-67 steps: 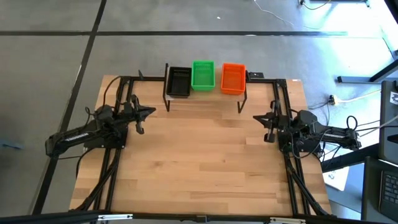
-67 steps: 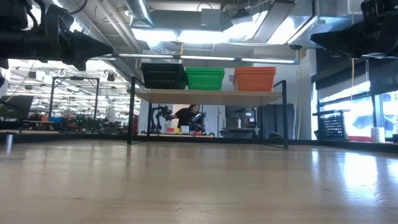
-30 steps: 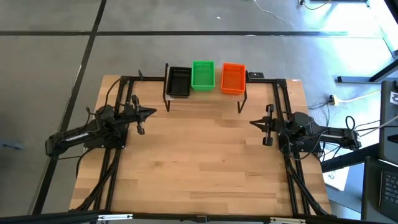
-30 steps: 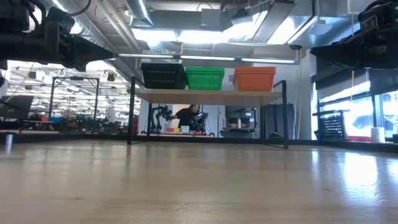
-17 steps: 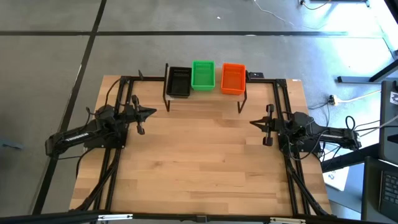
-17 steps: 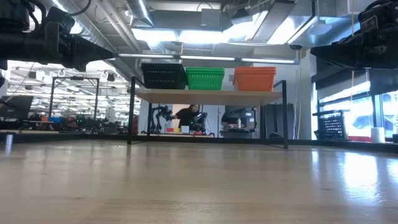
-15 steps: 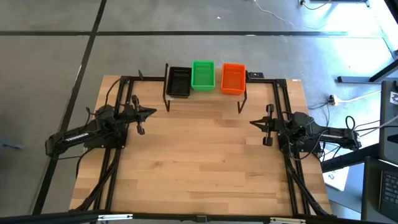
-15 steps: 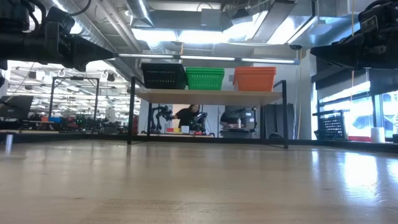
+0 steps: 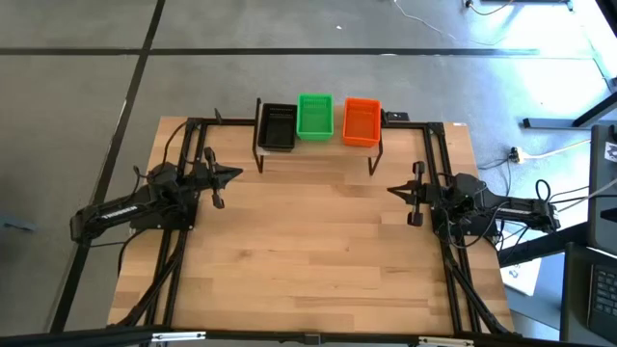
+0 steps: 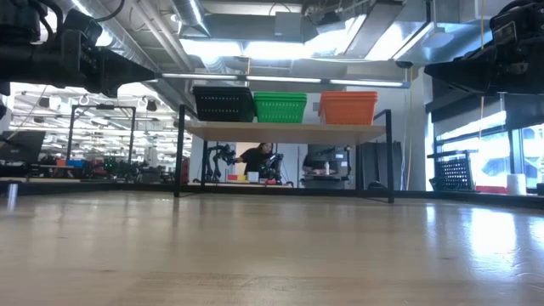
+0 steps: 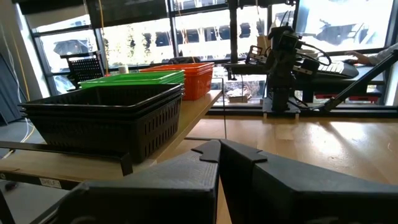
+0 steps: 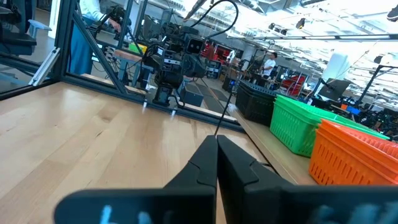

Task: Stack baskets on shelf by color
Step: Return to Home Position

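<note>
Spotter: Baskets from above: you have black baskets (image 9: 278, 125), green baskets (image 9: 314, 115) and orange baskets (image 9: 362, 120) side by side on the shelf (image 9: 316, 155) at the far edge of the table (image 9: 308, 260). Your left gripper (image 9: 231, 175) and right gripper (image 9: 393, 190) hang well apart from it, one at each side, carrying nothing.

Operator: And level with the tabletop?

Spotter: Three nested piles sit on a pale wood plank with thin black metal legs under it. You see both arms only as dark shapes overhead.

Operator: Are my claws closed?

Spotter: Your left wrist camera shows its two fingers pressed together on nothing. Beyond them is black perforated plastic with layered rims, close to the plank's end. Your right wrist camera shows the same: fingers together, with orange and green perforated walls off to one side.

Operator: What can bite me now?

Spotter: Little, I judge. The piles look like light, smooth plastic resting loose on smooth wood. If you swing an elbow wide on the way home and knock a leg, a pile could slide or tip, the black one soonest. Keep your arms wide of the shelf.
</note>
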